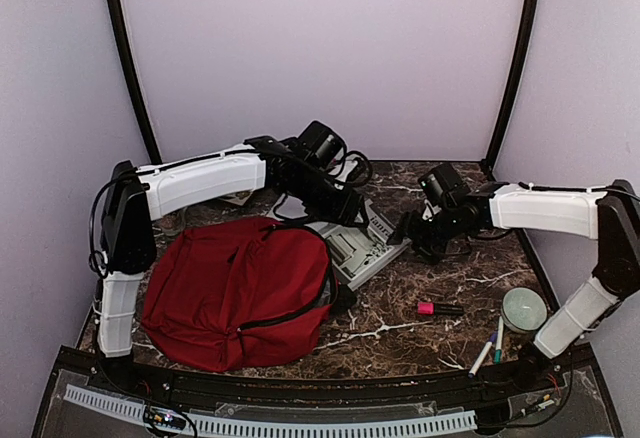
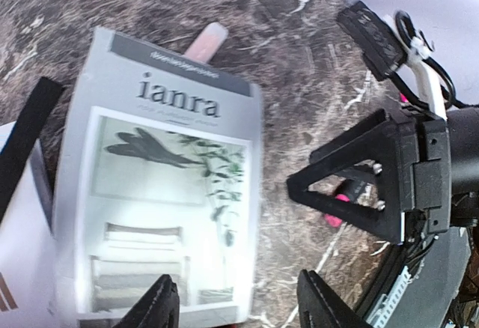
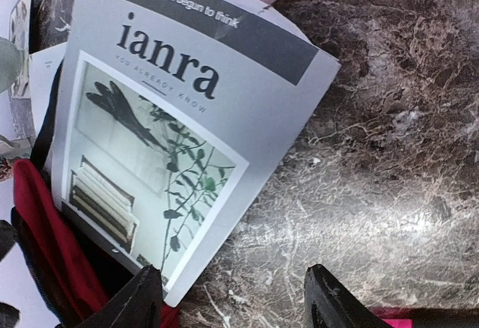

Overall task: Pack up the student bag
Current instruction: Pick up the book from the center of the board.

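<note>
Both claws released: left claw (image 2: 236,292), right claw (image 3: 232,277) above magazine (image 3: 172,118); student bag (image 1: 240,293) just left of them.

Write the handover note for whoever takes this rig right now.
Grippers: left gripper open over the ianra magazine's edge, holding nothing; right gripper open at the magazine's corner, holding nothing.
Things: student bag lies on the left of the table; the magazine is beside it, one edge over the bag's red fabric. Pink marker, two pens and a pale green round item sit on the right.
Done: nothing visibly packed.
Left: get the magazine, then probably the rest, into the bag.
</note>
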`<control>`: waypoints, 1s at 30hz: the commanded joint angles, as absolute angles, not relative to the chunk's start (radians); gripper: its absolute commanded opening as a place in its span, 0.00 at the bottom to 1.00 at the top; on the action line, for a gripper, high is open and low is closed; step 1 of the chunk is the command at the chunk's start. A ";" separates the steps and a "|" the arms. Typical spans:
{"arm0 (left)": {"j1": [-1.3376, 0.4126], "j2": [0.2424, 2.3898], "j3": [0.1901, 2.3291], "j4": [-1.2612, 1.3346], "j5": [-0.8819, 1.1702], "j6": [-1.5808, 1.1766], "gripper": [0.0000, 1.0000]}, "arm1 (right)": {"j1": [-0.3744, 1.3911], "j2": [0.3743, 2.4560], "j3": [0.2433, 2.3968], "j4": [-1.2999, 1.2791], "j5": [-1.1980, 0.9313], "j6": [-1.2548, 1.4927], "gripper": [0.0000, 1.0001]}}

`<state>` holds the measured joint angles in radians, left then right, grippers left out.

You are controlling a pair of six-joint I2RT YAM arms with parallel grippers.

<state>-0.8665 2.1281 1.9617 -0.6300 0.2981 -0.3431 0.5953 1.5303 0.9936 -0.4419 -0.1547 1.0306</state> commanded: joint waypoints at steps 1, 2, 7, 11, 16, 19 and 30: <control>-0.830 2.139 2.008 -0.684 0.331 -0.296 0.55 | 0.571 1.581 0.952 -0.323 -0.203 1.048 0.62; -0.824 2.139 2.008 -0.689 0.331 -0.293 0.54 | 0.565 1.585 0.950 -0.311 -0.213 1.041 0.58; -0.818 2.133 1.998 -0.743 0.307 -0.262 0.49 | 0.543 1.678 0.954 -0.255 -0.269 1.005 0.42; -0.818 2.113 1.983 -0.793 0.300 -0.260 0.46 | 0.525 1.710 0.945 -0.195 -0.302 0.995 0.39; -0.820 2.014 1.862 -0.752 0.330 -0.306 0.44 | 0.492 1.739 0.963 -0.167 -0.330 0.957 0.38; -0.819 1.932 1.759 -0.690 0.334 -0.337 0.44 | 0.473 1.753 0.969 -0.150 -0.354 0.950 0.37; -0.818 1.704 1.559 -0.723 0.301 -0.358 0.44 | 0.463 1.797 0.963 -0.048 -0.431 0.929 0.00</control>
